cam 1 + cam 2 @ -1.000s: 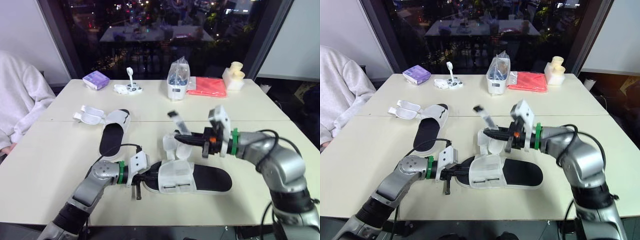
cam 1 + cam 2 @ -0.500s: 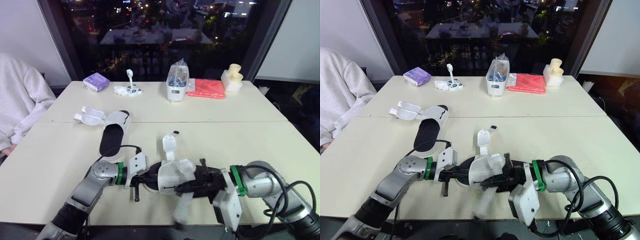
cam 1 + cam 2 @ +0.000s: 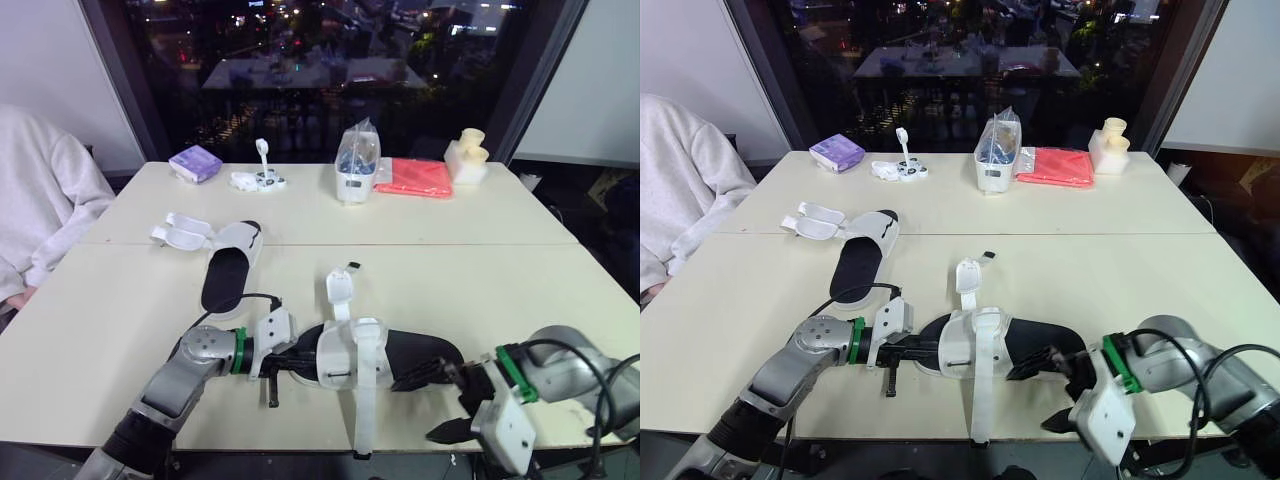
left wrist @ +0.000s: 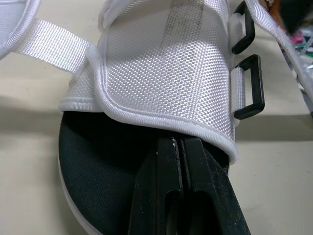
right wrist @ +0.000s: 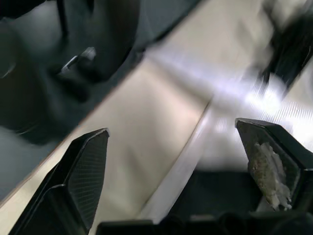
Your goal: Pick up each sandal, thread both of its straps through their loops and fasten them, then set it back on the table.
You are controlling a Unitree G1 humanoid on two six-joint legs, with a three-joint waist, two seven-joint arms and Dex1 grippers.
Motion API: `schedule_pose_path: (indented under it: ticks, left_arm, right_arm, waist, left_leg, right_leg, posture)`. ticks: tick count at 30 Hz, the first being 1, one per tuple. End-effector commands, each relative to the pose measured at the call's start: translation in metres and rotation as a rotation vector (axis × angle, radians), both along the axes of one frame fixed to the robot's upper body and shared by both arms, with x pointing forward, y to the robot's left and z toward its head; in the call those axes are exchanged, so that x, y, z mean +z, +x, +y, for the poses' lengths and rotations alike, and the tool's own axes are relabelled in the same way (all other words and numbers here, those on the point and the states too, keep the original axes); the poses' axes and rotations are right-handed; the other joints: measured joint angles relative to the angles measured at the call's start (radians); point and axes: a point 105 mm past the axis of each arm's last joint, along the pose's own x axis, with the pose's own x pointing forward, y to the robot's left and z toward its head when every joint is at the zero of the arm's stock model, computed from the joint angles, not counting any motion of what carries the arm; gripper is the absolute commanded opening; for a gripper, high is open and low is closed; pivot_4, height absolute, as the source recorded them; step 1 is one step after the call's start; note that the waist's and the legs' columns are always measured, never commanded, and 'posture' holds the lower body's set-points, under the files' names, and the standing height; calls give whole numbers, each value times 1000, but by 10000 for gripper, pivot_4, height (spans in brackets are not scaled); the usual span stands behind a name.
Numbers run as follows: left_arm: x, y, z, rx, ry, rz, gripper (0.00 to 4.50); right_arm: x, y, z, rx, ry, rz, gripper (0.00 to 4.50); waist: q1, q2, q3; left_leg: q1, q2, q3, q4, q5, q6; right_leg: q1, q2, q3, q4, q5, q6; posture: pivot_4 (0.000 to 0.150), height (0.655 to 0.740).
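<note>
**Two robot arms reaching inward, one gripper closed and one spread**

The left arm (image 3: 185, 372) extended from the near left with its elbow bent and its forearm pointing right. The left gripper (image 3: 298, 362) had both black fingers (image 4: 166, 196) pressed together, tips side by side. The right arm (image 3: 572, 366) extended from the near right, forearm pointing left. The right gripper (image 3: 413, 410) held its fingers (image 5: 80, 171) spread wide, one farther and one nearer.

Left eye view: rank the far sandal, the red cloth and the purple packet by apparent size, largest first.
1. far sandal
2. red cloth
3. purple packet
The sandal lies nearer the camera, which flatters it.
</note>
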Motion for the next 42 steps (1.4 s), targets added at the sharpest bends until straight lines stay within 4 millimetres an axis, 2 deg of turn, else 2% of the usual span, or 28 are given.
schedule_pose_path:
  ticks: [1,5,11,17,22,26,30,31,33,39,42]
  left_arm:
    - [-1,-3,-4,-14,-3,-6,0]
    - [-2,-4,-5,-18,-4,-5,0]
    - [-1,-4,-4,-17,-1,-3,0]
    - [0,-4,-3,-13,-2,-1,0]
    - [0,-4,-3,-14,-1,1,0]
    - [1,-4,-4,-11,-7,4,0]
    - [2,-6,-5,-12,-8,6,0]
    - [2,-6,-5,-12,-8,7,0]
    - [2,-6,-6,-11,-9,8,0]
    - [3,-6,-8,-9,-12,8,0]
    - [4,-6,-8,-8,-14,6,0]
  right_arm:
    - [18,2,3,-295,168,362,44684]
    - [9,-11,2,-556,179,838,44684]
    - [12,-19,16,-693,215,1161,44684]
    - [-1,-14,37,-780,284,1292,44684]
    - [-10,-7,51,-832,346,1322,44684]
    - [-12,-2,64,-847,418,1362,44684]
    - [-13,-4,73,-844,438,1391,44684]
    - [-13,-4,73,-846,441,1396,39340]
    - [-13,-7,76,-842,438,1408,31499]
    - [-4,-9,75,-822,436,1403,414]
    - [14,-7,69,-800,398,1400,414]
  waist:
    - [0,0,0]
    - [-1,0,0]
    - [0,0,0]
    - [1,0,0]
    - [0,1,0]
    - [-1,0,0]
    - [-1,1,0]
    - [-1,1,0]
    - [-1,1,0]
    - [-1,1,0]
    - [-2,1,0]
  left_leg:
    - [0,0,0,0,0,0]
    - [1,0,-1,0,0,0]
    - [-1,1,-2,-1,0,0]
    - [-3,1,-2,-1,-1,0]
    - [-4,0,-2,-1,-1,0]
    - [-4,0,-2,-2,-1,1]
    - [-4,0,-2,-2,-1,1]
    - [-4,0,-2,-2,-1,1]
    - [-4,0,-2,-2,-1,1]
    - [-4,0,-2,-2,-1,1]
    - [-4,0,-2,-2,-1,1]
  right_leg:
    - [0,0,0,0,0,0]
    - [1,-2,0,-1,0,0]
    - [0,-2,-1,-3,0,-1]
    - [-2,-2,-1,-4,0,0]
    - [-2,-2,-1,-4,0,0]
    - [-2,-2,-1,-4,0,0]
    - [-2,-2,-1,-4,0,0]
    - [-2,-2,-1,-4,0,0]
    - [-2,-2,-1,-4,0,0]
    - [-2,-2,-1,-4,0,0]
    - [-3,-2,-1,-4,0,0]
  posture:
    - [1500,7400]
    - [1500,7400]
    - [1500,7400]
    - [1500,7400]
    - [1500,7400]
    - [1500,7400]
    - [1500,7400]
    - [1500,7400]
    - [1500,7400]
    - [1500,7400]
    - [1500,7400]
